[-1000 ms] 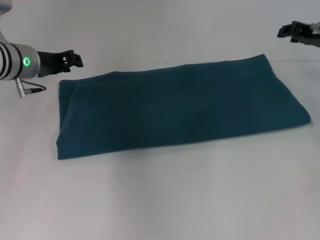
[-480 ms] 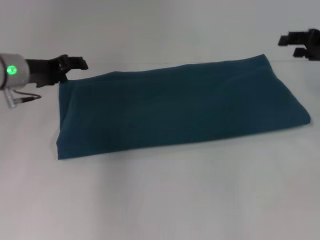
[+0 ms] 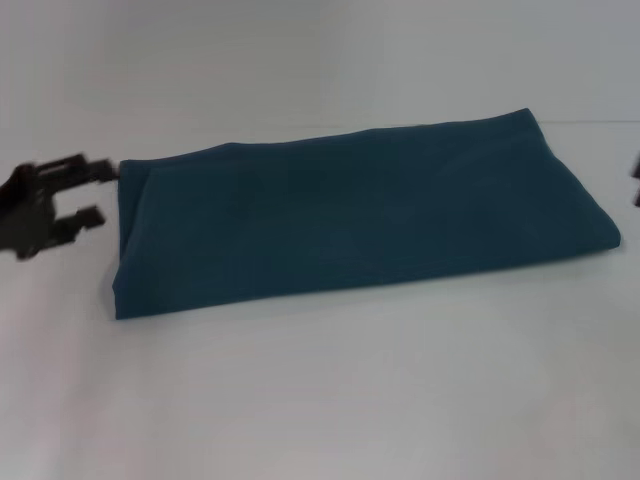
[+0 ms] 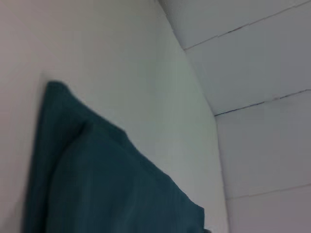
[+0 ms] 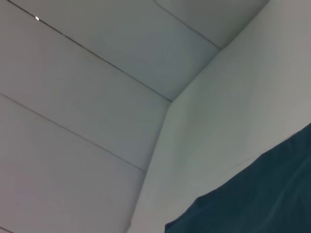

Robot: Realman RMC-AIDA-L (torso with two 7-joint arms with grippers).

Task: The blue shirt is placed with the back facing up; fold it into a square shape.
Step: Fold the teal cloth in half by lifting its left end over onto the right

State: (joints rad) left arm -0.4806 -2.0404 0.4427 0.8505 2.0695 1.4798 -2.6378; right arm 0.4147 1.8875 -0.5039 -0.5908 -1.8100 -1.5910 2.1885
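Observation:
The blue shirt [image 3: 350, 220] lies folded into a long flat rectangle across the middle of the white table, plain side up. My left gripper [image 3: 105, 192] hovers just off the shirt's left short edge, open, with nothing between its fingers. Only a dark sliver of my right gripper [image 3: 636, 182] shows at the right border, level with the shirt's right end and apart from it. The left wrist view looks along the shirt [image 4: 97, 170] from its left end. One corner of the shirt [image 5: 262, 194] fills the lower part of the right wrist view.
The white table [image 3: 320, 400] spreads bare in front of and behind the shirt. White panelled walls [image 4: 262, 73] meet the table's far side, and a wall corner [image 5: 170, 102] shows in the right wrist view.
My left gripper has moved from the shirt's far left corner to beside its left edge. My right gripper has slid from the upper right out to the right border.

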